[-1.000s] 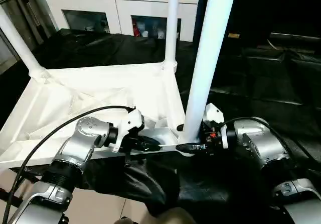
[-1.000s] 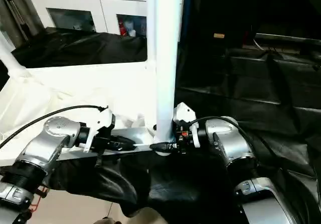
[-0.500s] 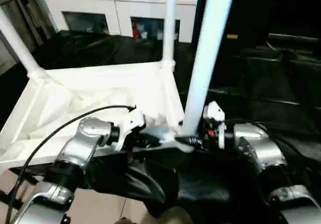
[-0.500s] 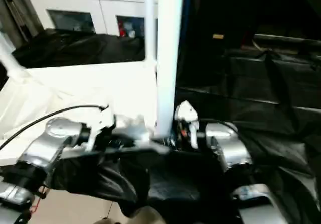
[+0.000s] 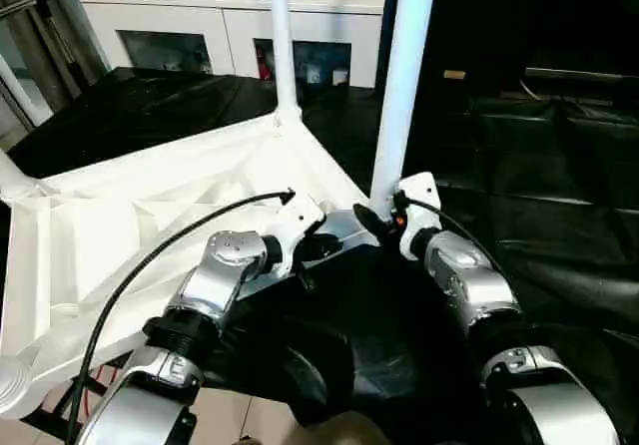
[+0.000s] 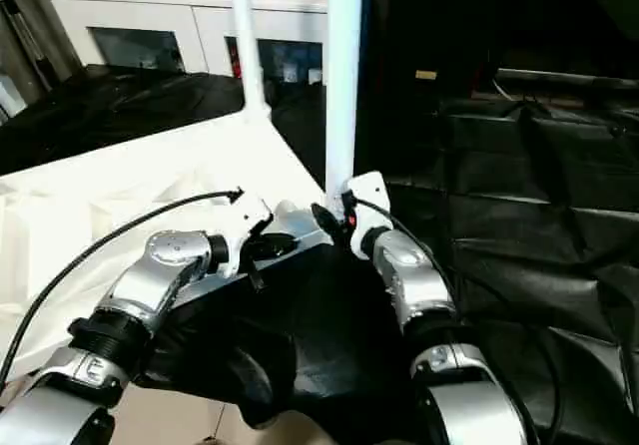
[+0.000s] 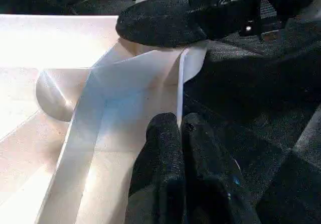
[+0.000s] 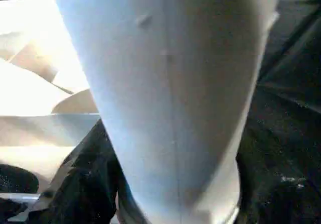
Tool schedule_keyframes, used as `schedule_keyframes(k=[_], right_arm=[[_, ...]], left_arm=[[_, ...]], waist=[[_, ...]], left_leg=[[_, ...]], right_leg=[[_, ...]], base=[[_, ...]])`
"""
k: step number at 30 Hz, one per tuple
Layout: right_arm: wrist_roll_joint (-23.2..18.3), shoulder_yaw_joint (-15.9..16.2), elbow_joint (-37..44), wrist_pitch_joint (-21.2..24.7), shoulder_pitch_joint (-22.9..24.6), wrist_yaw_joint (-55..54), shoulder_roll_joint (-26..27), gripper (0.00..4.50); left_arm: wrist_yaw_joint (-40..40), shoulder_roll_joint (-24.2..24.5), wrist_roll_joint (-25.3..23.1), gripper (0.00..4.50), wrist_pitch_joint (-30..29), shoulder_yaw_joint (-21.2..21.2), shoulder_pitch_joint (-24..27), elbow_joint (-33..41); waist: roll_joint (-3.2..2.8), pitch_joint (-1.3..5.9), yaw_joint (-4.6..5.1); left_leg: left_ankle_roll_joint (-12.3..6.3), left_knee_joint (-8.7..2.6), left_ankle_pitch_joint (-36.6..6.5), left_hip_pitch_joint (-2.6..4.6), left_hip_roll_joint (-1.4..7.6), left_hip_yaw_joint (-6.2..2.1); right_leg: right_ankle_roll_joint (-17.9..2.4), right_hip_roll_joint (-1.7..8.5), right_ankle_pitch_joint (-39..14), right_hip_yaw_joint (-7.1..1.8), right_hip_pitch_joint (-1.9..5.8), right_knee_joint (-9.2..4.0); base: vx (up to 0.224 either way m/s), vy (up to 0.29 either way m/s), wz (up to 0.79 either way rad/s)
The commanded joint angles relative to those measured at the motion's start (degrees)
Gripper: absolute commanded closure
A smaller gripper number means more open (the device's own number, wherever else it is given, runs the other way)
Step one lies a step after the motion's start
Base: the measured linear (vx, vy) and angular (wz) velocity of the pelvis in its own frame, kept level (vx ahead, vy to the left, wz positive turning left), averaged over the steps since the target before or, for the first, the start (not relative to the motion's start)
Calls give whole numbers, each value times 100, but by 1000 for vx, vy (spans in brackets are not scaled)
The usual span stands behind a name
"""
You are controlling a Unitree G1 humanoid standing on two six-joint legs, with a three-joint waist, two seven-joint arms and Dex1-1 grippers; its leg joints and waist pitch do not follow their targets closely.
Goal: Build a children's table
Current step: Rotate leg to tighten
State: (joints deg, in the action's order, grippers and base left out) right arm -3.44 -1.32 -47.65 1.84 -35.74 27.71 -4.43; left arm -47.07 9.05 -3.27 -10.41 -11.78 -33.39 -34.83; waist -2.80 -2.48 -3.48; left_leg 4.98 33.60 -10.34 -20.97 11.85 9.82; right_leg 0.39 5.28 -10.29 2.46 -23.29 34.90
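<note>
The tabletop (image 5: 150,206) lies upside down on the black sheet (image 5: 539,216), ribs up, one corner turned toward me. At the far left a white leg (image 5: 22,91) rises from its corner. At the near left edge I see a rounded corner socket (image 5: 12,383) with no leg rising from it, so I judge that corner is not yet fitted.

In the middle, the far leg (image 5: 280,41) stands upright in its corner, in front of the white cabinet (image 5: 200,16).

My left hand (image 5: 318,248) reaches in along the near rim. Its fingers are pressed together, with the thin rim wall pinched between them, just beside the near right corner. It looks to be steadying the tabletop.

Right of it, the near-right leg (image 5: 399,96) stands in its socket, leaning a little to the right at the top. My right hand (image 5: 377,218) sits at the foot of this leg, its fingers partly open around the tube and one finger lying against the socket collar. I read that as a grip on the leg.

By my count three legs are up, and this one may still need pressing home. One leg is left to fit, and then the table must be turned over.
</note>
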Motion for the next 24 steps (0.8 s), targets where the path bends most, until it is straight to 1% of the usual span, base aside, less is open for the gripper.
schedule_keyframes(k=[1, 2, 3, 4, 5, 6, 7, 8, 9, 10, 11, 12, 13, 14, 15, 17, 18, 19, 20, 21, 24], right_arm=[[3, 465, -161, 177, -8, 452, 560, 111], [3, 465, -161, 177, -8, 452, 560, 88], [97, 541, -122, 98, -44, 494, 454, 88], [135, 576, -94, 45, -63, 543, 391, 74], [150, 604, -64, -2, -81, 636, 329, 74], [141, 638, -17, -62, -101, 838, 236, 74], [117, 669, 23, -118, -122, 1112, 125, 74], [102, 691, 40, -149, -134, 1303, 50, 74], [65, 793, 106, -217, -130, 1928, -180, 74], [61, 832, 133, -242, -122, 2161, -263, 74], [23, 880, 212, -246, -90, 2503, -398, 74], [-10, 902, 263, -251, -71, 2706, -480, 74], [-60, 932, 349, -251, -44, 3044, -625, 74], [-89, 946, 393, -254, -32, 3243, -719, 74], [-121, 946, 432, -240, -23, 3454, -806, 74], [-158, 948, 471, -220, -8, 3606, -866, 74], [-198, 959, 507, -195, 9, 3776, -917, 74], [-239, 988, 547, -183, 33, 3991, -982, 74], [-241, 992, 550, -182, 36, 4012, -988, 74], [-246, 1087, 617, -182, 92, 4370, -1098, 74], [-167, 1255, 710, -254, 184, 4712, -1239, 74]], left_arm=[[95, -273, 73, 450, 130, -223, -89, 159], [95, -273, 73, 450, 130, -223, -89, 159], [-65, -178, 93, 450, 164, -237, -61, 197], [-150, -122, 102, 450, 186, -243, -45, 219], [-239, -66, 112, 450, 208, -247, -26, 246], [-373, 15, 132, 450, 220, -249, 8, 296], [-522, 102, 154, 450, 229, -247, 46, 347], [-617, 154, 167, 450, 246, -247, 67, 373], [-882, 305, 213, 450, 256, -254, 125, 442], [-968, 359, 226, 450, 256, -260, 142, 462], [-1132, 452, 265, 450, 270, -268, 176, 510], [-1230, 510, 289, 450, 278, -270, 191, 537], [-1422, 617, 338, 450, 317, -276, 216, 582], [-1549, 691, 361, 450, 302, -287, 223, 604], [-1685, 780, 374, 450, 287, -311, 222, 619], [-1787, 844, 380, 450, 301, -333, 226, 636], [-1880, 891, 398, 450, 301, -338, 229, 653], [-1971, 942, 415, 450, 309, -340, 234, 674], [-1981, 946, 418, 450, 311, -339, 234, 674], [-2160, 1023, 475, 450, 334, -329, 242, 699], [-2470, 1134, 608, 450, 387, -352, 286, 782]], waist=[[26, 320, 16], [21, 318, 18], [28, 317, 18], [32, 319, 15], [23, 322, 16], [21, 324, 18], [47, 333, 34], [40, 344, 32], [48, 362, 33], [34, 359, 39], [42, 364, 38], [38, 375, 23], [50, 386, 6], [63, 391, -17], [52, 388, -36], [45, 365, -44], [58, 359, -40], [43, 346, -49], [42, 346, -51], [37, 343, -64], [46, 356, -87]], left_leg=[[-123, -452, -1725, 12, 44, 12], [-118, -456, -1750, 12, 45, 8], [-111, -457, -1774, 17, 46, 7], [-110, -461, -1787, 22, 51, 5], [-106, -458, -1778, 19, 51, 3], [-111, -458, -1766, 20, 51, 8], [-153, -450, -1653, -11, 49, 6], [-181, -439, -1608, -9, 50, 8], [-259, -414, -1449, -26, 51, 10], [-350, -399, -1285, -33, 60, 29], [-391, -383, -1218, -27, 55, 41], [-429, -375, -1156, -23, 62, 40], [-519, -352, -1004, -35, 60, 49], [-611, -335, -909, -35, 70, 57], [-669, -330, -878, -34, 77, 62], [-646, -344, -1032, -26, 85, 60], [-621, -352, -1091, -25, 88, 64], [-528, -371, -1250, -7, 98, 57], [-504, -374, -1290, -3, 101, 57], [-459, -379, -1330, 1, 95, 51], [-467, -369, -1227, -2, 94, 52]], right_leg=[[-1246, 195, -1473, -131, 257, -478], [-1238, 197, -1516, -130, 256, -479], [-1218, 201, -1584, -131, 254, -486], [-1209, 205, -1616, -132, 249, -490], [-1214, 206, -1596, -133, 248, -485], [-1222, 203, -1558, -133, 247, -484], [-1257, 197, -1336, -129, 277, -458], [-1292, 201, -1234, -130, 283, -444], [-1393, 199, -945, -123, 317, -408], [-1499, 186, -635, -120, 303, -385], [-1546, 180, -522, -119, 303, -378], [-1596, 187, -420, -114, 315, -360], [-1675, 181, -207, -107, 328, -330], [-1722, 176, -72, -104, 317, -314], [-1769, 180, -44, -104, 302, -301], [-1775, 184, -275, -99, 286, -321], [-1761, 185, -382, -102, 282, -332], [-1720, 194, -682, -108, 275, -354], [-1707, 191, -736, -110, 272, -357], [-1669, 186, -798, -110, 278, -367], [-1681, 189, -629, -117, 281, -344]], base=[[0, 0, 0], [0, 0, 0], [0, 0, 0], [0, 0, 0], [0, 0, 0], [0, 0, 0], [0, 0, 0], [0, 0, 0], [0, 0, 0], [0, 0, 0], [0, 0, 0], [0, 0, 0], [0, 0, 0], [0, 0, 0], [0, 0, 0], [0, 0, 0], [0, 0, 0], [0, 0, 0], [0, 0, 0], [0, 0, 0], [0, 0, 0]])
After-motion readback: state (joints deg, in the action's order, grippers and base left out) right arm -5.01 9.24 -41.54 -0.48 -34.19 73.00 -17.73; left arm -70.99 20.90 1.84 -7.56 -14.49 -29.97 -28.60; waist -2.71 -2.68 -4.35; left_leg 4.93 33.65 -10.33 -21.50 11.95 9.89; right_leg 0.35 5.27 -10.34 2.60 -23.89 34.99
